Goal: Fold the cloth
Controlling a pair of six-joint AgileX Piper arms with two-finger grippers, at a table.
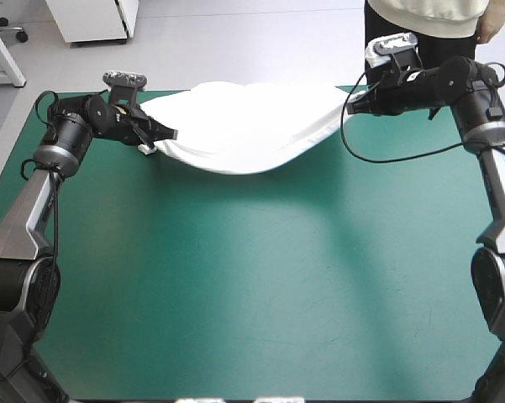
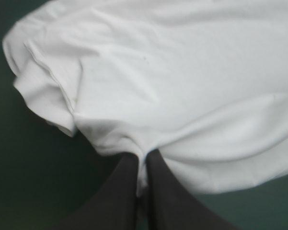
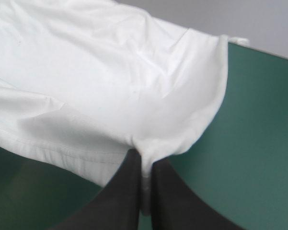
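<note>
two robot arms hold the white t-shirt (image 1: 244,126) stretched between them over the far end of the teal-green counter (image 1: 260,285). the left pincer (image 2: 141,157) is nearly closed on one edge of the fabric, and the right pincer (image 3: 144,155) is pinched on the opposite edge. the cloth sags in the middle, its lower curve hanging above the counter. no finished fold shows, so most of the folding seems yet to come.
</note>
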